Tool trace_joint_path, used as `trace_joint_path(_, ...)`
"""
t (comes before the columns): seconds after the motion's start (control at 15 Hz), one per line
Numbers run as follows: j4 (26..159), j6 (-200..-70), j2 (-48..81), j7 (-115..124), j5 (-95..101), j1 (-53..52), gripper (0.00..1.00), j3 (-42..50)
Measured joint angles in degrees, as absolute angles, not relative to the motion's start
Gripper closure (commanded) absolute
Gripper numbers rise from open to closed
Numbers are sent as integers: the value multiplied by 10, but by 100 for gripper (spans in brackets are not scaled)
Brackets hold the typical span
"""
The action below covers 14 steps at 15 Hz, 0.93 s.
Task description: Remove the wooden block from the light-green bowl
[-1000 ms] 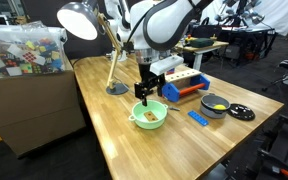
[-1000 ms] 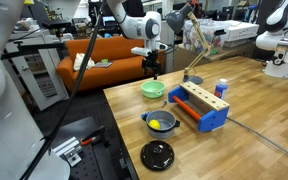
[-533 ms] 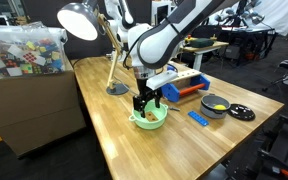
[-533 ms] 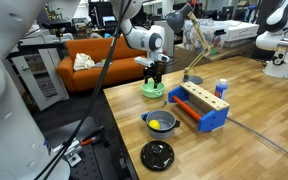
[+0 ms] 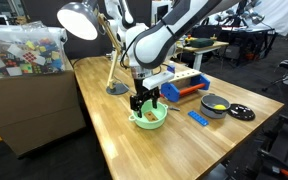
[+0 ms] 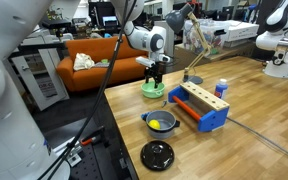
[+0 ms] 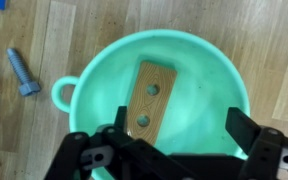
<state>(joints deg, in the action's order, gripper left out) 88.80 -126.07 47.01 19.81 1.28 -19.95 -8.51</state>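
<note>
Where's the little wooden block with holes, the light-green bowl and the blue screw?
Flat tan wooden block with two holes (image 7: pixel 149 103): wrist view, middle of its top face.
Round light-green plastic bowl (image 7: pixel 209 85): wrist view, bare inner wall.
Small blue bolt (image 7: pixel 21 70): wrist view, on its shaft.

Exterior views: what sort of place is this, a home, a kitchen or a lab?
Probably a robotics lab: a second white robot arm stands beyond the wooden table, with an orange sofa and cluttered workstations around.

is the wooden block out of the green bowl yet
No, in the wrist view the wooden block lies flat inside the light-green bowl, with the open gripper above it.
</note>
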Motion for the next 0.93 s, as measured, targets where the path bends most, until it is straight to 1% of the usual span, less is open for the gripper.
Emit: trace_joint_path(0.93,886,-1282,501,233,-8,-204,0,-65)
